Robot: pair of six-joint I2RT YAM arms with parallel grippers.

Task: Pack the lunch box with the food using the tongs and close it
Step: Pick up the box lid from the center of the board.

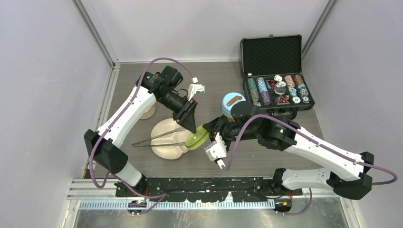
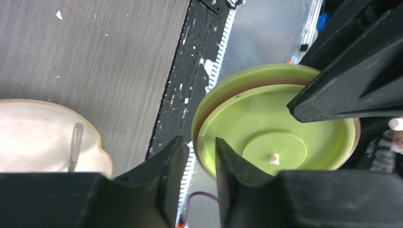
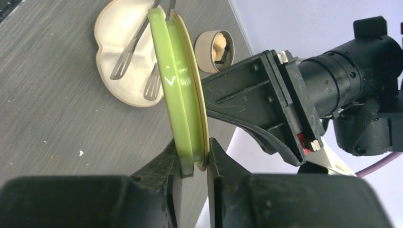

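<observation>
Top: right gripper (image 1: 205,134) clamps green lid (image 1: 196,138) on edge at cream plate (image 1: 164,149)'s right side, w/ blue lunch box (image 1: 232,102) behind on worktop (image 1: 214,76). The tongs (image 1: 157,141) lie across plate. Left gripper (image 1: 192,126) points down at lid.
L wrist: jaws slightly parted, nothing btw. them, lid rim just past tips.
R wrist: fingers (image 3: 166,166) pinch the upright lid's rim.

green lid (image 1: 196,137): on edge, aloft | tongs (image 1: 159,143): flat across plate (image 1: 166,152) | blue canister (image 1: 228,102): upright, lidded
</observation>
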